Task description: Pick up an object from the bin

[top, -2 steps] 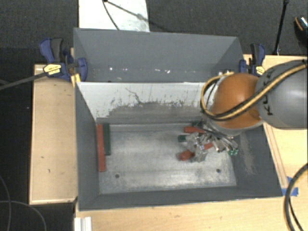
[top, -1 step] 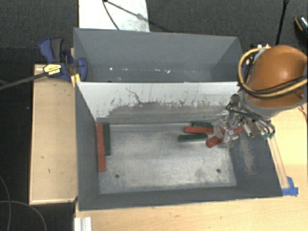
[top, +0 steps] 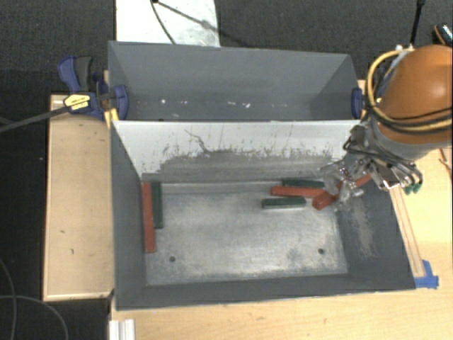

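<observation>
The grey metal bin (top: 233,261) takes up the middle of the frame, with sloping walls and a scuffed, scratched floor. It rests on a pale surface (top: 283,324) that runs along the lower edge, and there is dark floor beyond at the far left and the top. The arm, under its orange cover (top: 417,94), comes in at the right of the frame. Its tool (top: 345,183) is low over the right end of the bin floor, close to the right wall. I cannot tell whether the tool is open or closed. Six pieces lie in the bin, three red and three dark green. At the left, a long red bar (top: 148,222) lies along the foot of the left wall, with a dark green bar (top: 157,205) just beside it. Right of centre, near the back wall, a red bar (top: 291,190) lies between two dark green blocks, one behind it (top: 303,183) and one in front (top: 283,203). A long red bar (top: 322,201) sits at the tool's tip, touching that group. The centre and the lower half of the floor are bare.
</observation>
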`<control>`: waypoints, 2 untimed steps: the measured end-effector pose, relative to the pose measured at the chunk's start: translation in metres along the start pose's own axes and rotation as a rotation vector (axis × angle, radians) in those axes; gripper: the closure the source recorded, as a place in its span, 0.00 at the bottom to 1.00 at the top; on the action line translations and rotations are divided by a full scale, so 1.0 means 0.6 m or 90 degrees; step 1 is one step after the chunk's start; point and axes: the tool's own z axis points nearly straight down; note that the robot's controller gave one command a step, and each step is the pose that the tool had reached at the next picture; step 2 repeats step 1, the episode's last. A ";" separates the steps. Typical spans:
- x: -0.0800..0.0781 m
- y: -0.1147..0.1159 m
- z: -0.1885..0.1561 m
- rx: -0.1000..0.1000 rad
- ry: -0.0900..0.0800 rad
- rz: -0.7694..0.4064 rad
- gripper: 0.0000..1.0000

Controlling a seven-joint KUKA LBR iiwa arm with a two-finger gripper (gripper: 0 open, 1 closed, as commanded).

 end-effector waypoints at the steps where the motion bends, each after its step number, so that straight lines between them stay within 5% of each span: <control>1: -0.006 0.014 -0.197 0.001 -0.002 -0.006 1.00; 2: -0.006 0.014 -0.197 0.001 -0.002 -0.006 1.00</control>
